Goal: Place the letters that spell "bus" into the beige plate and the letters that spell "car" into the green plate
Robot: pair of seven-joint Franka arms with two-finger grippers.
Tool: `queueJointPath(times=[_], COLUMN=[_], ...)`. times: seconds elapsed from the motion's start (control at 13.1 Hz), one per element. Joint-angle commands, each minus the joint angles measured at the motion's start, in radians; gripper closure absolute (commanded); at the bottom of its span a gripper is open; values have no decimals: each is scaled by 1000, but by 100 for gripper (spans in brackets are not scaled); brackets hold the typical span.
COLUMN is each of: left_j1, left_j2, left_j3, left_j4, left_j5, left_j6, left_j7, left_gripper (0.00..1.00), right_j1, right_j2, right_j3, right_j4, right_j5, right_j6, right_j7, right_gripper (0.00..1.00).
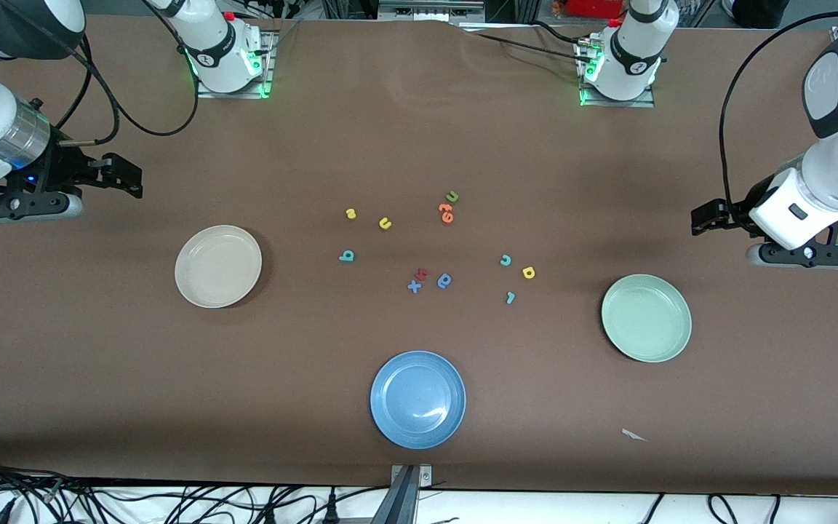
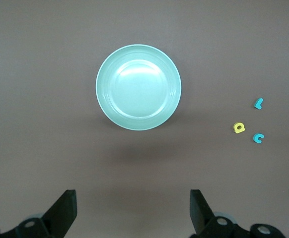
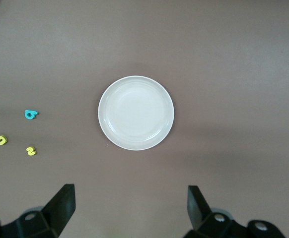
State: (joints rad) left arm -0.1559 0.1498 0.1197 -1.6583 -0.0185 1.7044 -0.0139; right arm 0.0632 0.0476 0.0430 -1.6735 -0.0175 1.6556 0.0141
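- Front view: all letters lie loose mid-table between the empty beige plate (image 1: 218, 266) and the empty green plate (image 1: 646, 318); the teal b (image 1: 347, 255) sits nearest the beige plate.
- Left wrist view: the left gripper (image 2: 133, 208) hovers spread over bare table near the green plate; the teal c (image 2: 258, 138), yellow a (image 2: 239, 128) and teal r (image 2: 258, 103) cluster beside it.
- Right wrist view: the right gripper (image 3: 130, 206) hangs spread near the beige plate; a good pick probably starts centred over one small letter.

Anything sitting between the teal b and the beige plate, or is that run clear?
Nothing visible blocks it. The small teal foam b lies on bare brown table, with only open surface between it and the round cream-beige plate toward the right arm's end. The yellow s and yellow u lie farther from the front camera, off that line.
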Motion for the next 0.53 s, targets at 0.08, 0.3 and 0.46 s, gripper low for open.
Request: queueJointPath(times=[0.08,0.3,0.46], left_j1=[1,1,1], left_j2=[-13,-13,-13], left_j3=[-5,-5,-5], left_j4=[-15,-14,-14], left_j5=[28,28,28], left_j6=[1,1,1], left_j7=[17,17,17], left_gripper=[0,0,0], right_j1=[-3,0,0], right_j2=[14,23,23], right_j3=[8,9,9], right_j4=[25,21,23], right_j5=[7,5,5], right_j6=[-28,-33,-48], right_j7=[-8,-6,-11], right_gripper=[0,0,0])
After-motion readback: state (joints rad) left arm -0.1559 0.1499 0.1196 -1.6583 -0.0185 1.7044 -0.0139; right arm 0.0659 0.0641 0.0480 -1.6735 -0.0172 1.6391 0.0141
